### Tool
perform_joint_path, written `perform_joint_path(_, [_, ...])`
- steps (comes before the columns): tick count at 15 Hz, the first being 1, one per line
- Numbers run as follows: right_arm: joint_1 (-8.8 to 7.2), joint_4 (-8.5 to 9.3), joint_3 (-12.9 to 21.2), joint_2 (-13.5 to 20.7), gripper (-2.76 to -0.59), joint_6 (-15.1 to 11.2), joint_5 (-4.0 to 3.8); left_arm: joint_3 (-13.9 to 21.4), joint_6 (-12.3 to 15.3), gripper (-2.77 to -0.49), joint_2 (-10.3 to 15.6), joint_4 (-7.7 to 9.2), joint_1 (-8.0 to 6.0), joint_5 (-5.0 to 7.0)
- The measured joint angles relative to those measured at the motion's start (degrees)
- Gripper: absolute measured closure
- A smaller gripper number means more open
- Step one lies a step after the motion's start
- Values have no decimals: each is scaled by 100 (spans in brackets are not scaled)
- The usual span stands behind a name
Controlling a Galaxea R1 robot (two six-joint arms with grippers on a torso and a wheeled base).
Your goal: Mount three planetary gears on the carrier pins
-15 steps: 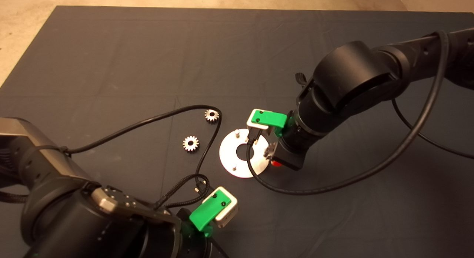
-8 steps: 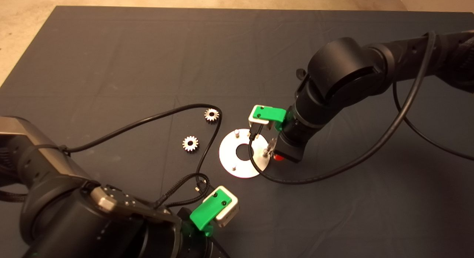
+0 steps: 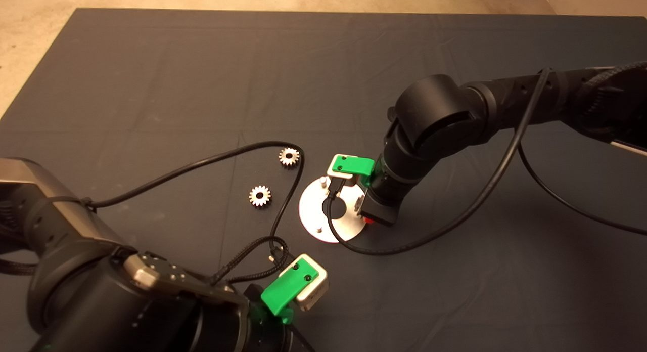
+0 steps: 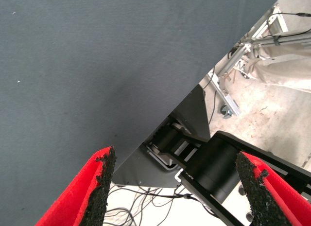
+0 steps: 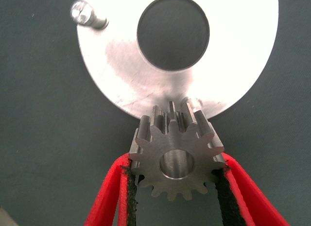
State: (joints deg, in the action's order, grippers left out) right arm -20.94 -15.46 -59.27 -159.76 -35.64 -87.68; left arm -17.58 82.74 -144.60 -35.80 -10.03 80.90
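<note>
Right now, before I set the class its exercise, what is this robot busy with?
The right gripper holds one planetary gear over the edge of the carrier disc, close to a pin, not yet on it. Two more gears lie on the mat. The left gripper waits open at the mat's near edge.

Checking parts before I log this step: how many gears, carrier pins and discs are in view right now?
Planetary gears: 3, two loose on the mat, one held in the right gripper (gear at)
Carrier pins: 3 ()
Disc: 1
Total: 7
</note>
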Motion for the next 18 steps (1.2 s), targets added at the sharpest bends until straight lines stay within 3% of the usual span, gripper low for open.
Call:
perform_joint_path(9, [2,-17,-233,-46,-89,222,-2,0,0,-173,9,0,-79,-35])
perform_joint_path(15, [146,-17,-394,-44,-90,270,-3,0,0,-173,15,0,-79,-61])
perform_joint_path(18, [173,-20,-451,-46,-89,309,-1,0,0,-173,15,0,-81,-141])
